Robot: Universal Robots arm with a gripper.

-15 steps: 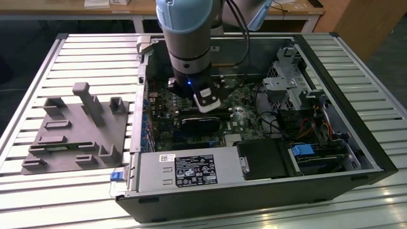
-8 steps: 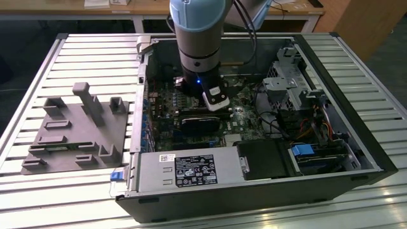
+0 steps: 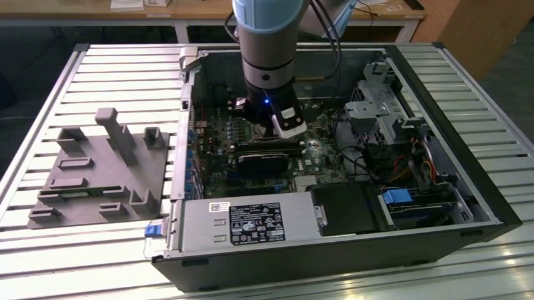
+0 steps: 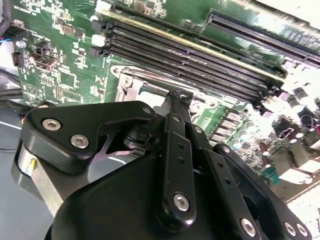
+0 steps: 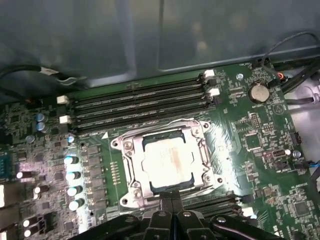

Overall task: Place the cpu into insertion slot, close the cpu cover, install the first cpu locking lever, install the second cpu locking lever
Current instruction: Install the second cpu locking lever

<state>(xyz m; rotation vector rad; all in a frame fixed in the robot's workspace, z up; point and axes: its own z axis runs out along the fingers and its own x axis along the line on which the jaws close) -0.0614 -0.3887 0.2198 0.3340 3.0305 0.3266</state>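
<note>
Right now the gripper (image 5: 172,202) hangs low inside the open computer case (image 3: 467,187), its two black fingers (image 4: 175,107) pressed together at the tips with nothing visibly held between them. Directly beneath and just ahead of those fingertips, in the first wrist view, sits the insertion slot (image 5: 131,176), a square socket with a silver metal rim on the green motherboard (image 5: 250,135). The cpu (image 5: 162,162) lies flat inside that socket, its dull silver top facing up through the square window of the cpu cover (image 5: 200,150), which lies down flat over the chip's edges. The fingertips reach the near edge of the socket frame, though whether they actually touch it cannot be told. Beyond the socket, on the side away from the gripper, run four long black memory slots (image 5: 140,102), and another set shows in the second wrist view (image 4: 200,55) just past the fingertip. In the exterior view the arm (image 3: 267,56) comes straight down into the case, the gripper (image 3: 279,134) over the middle of the board, with a grey fixture block (image 3: 100,169) well apart from it on the slatted table (image 3: 50,262), toward the exterior view's left.
</note>
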